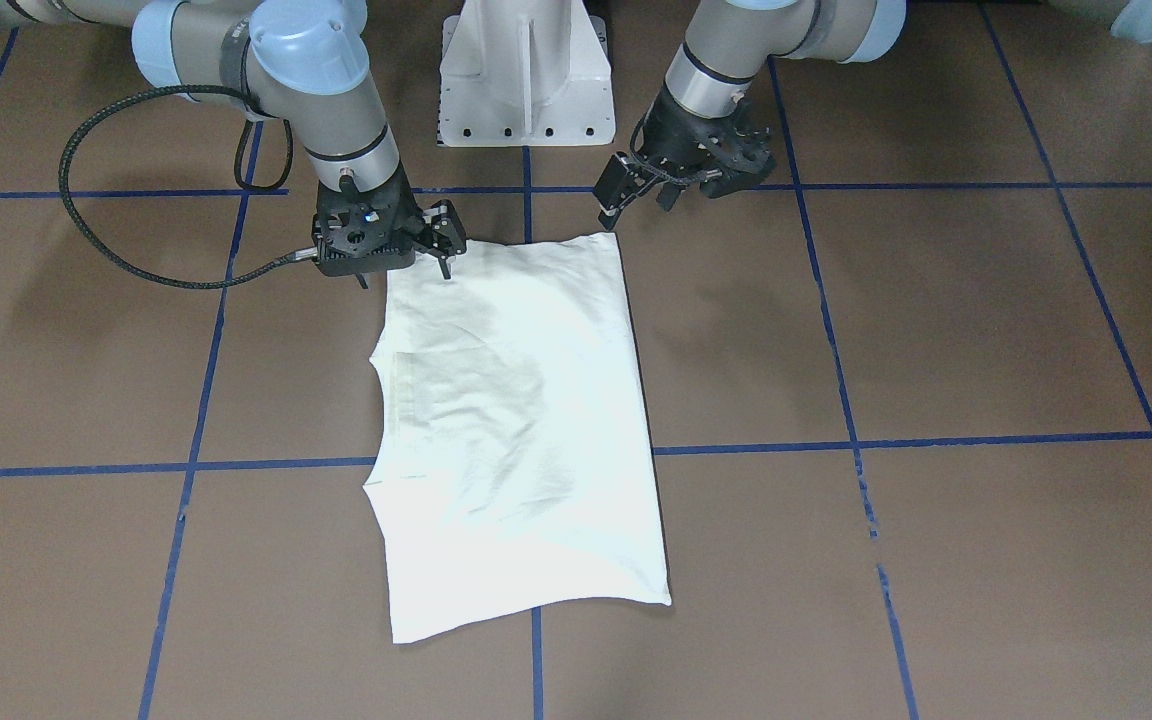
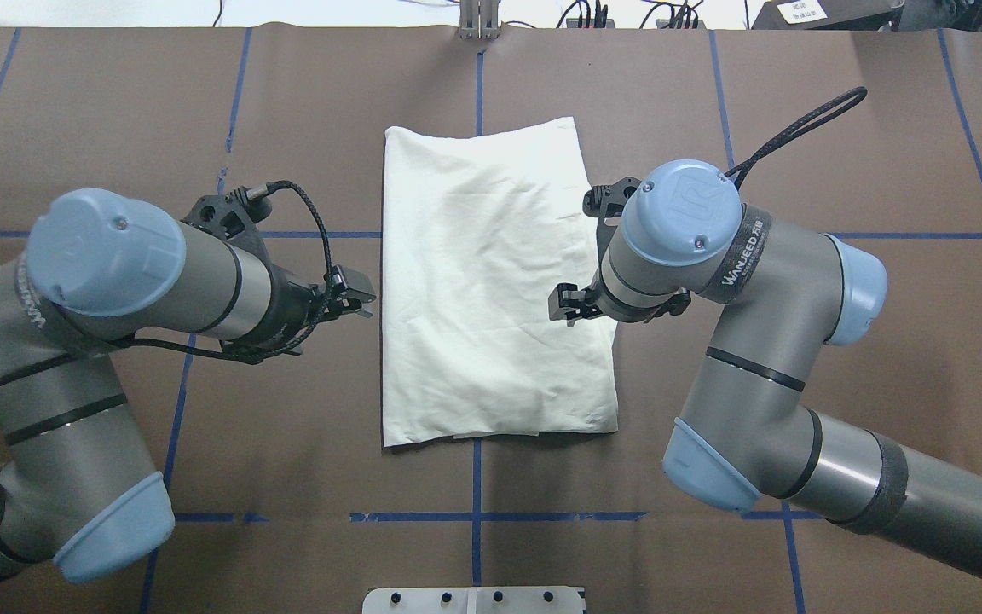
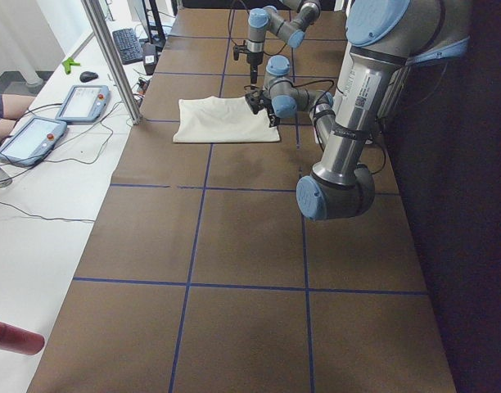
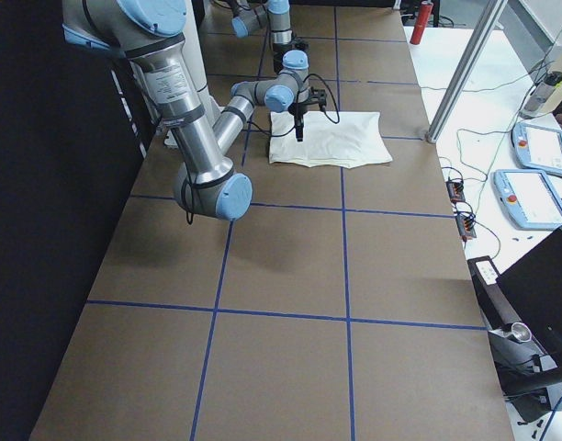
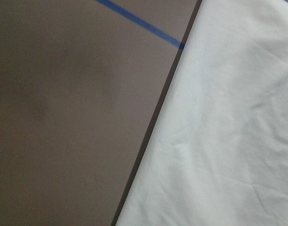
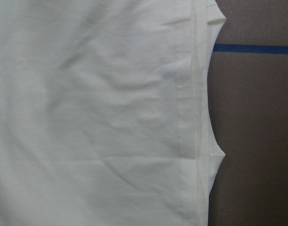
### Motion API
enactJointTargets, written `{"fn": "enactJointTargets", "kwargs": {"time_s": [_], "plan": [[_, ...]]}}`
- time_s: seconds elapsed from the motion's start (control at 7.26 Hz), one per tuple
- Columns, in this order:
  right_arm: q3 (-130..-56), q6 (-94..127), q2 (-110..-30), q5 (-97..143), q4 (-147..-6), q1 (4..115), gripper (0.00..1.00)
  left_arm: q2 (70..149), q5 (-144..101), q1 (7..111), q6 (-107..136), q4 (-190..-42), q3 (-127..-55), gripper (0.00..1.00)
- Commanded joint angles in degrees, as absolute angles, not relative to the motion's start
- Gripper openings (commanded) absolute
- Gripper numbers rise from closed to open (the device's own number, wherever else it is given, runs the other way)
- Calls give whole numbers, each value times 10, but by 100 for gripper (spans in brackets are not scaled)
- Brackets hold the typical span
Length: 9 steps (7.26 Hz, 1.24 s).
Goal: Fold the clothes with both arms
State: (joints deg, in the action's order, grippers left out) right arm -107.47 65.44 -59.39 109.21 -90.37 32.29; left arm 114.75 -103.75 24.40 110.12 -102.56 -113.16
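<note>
Overhead exterior view has the shirt (image 2: pixel 491 281) lying flat in the middle of the table (image 2: pixel 798 341), folded into a long rectangle with its plain cream side up. It sits between my two arms and crosses a blue tape line (image 2: pixel 883 235). My left gripper (image 2: pixel 356 300) hangs just off the shirt's left long edge, apart from the cloth. Its fingers are parted. My right gripper (image 2: pixel 566 307) is over the shirt's right edge, toward the end nearer my base. Its fingers are also parted and do not touch the cloth. My left wrist view shows the straight cloth edge against bare table. My right wrist view shows a stitched hem along the shirt's edge.
</note>
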Motion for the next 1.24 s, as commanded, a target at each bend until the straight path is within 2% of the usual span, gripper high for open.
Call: {"fn": "enactJointTargets", "kwargs": {"time_s": [0.0, 0.28, 1.1], "plan": [[-1089, 674, -594, 1095, -896, 323, 100, 1178, -990, 209, 1149, -1027, -1066, 92], [-1089, 685, -592, 1095, -896, 322, 100, 1187, -973, 208, 1149, -1026, -1017, 86], [-1090, 687, -591, 1095, -896, 323, 100, 1186, -974, 185, 1147, -1020, -1015, 79]]}}
